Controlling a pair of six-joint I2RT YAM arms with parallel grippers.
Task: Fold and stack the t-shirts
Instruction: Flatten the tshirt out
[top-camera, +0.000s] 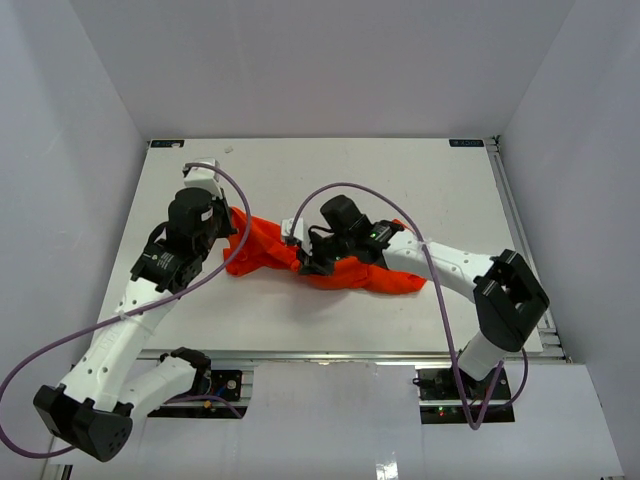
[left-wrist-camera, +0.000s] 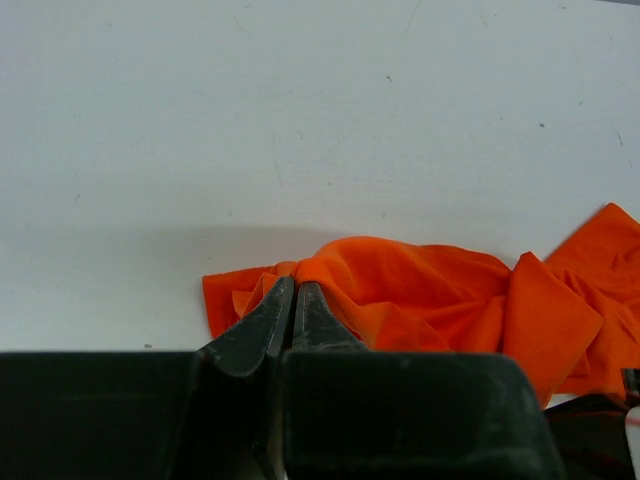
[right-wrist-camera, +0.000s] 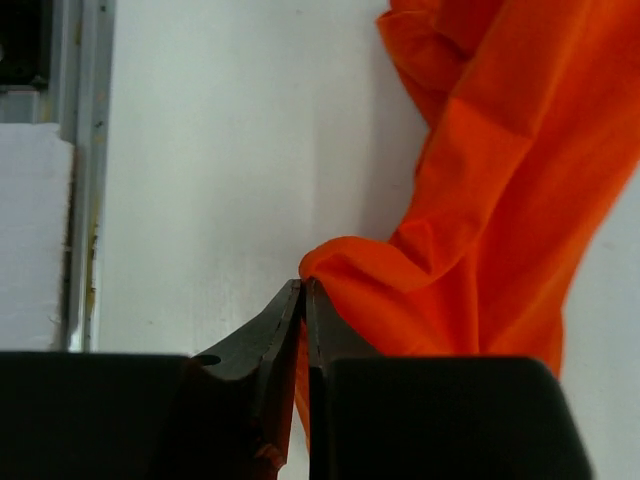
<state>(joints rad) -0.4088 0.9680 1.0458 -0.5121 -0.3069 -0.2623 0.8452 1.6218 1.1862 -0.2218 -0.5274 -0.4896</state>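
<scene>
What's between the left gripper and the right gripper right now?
Only the orange t-shirt. In the top view its bunched fabric runs from the left gripper to the right gripper, and each is pinched shut on a fold.

the top camera looked down from high above the table (top-camera: 330, 170), behind its near edge, far enough to hold all of it, with the shirt (top-camera: 265, 250) near the middle. each wrist camera sat just behind its own fingers (left-wrist-camera: 262, 325), very close to the shirt's edge. all three views shared the shirt.
</scene>
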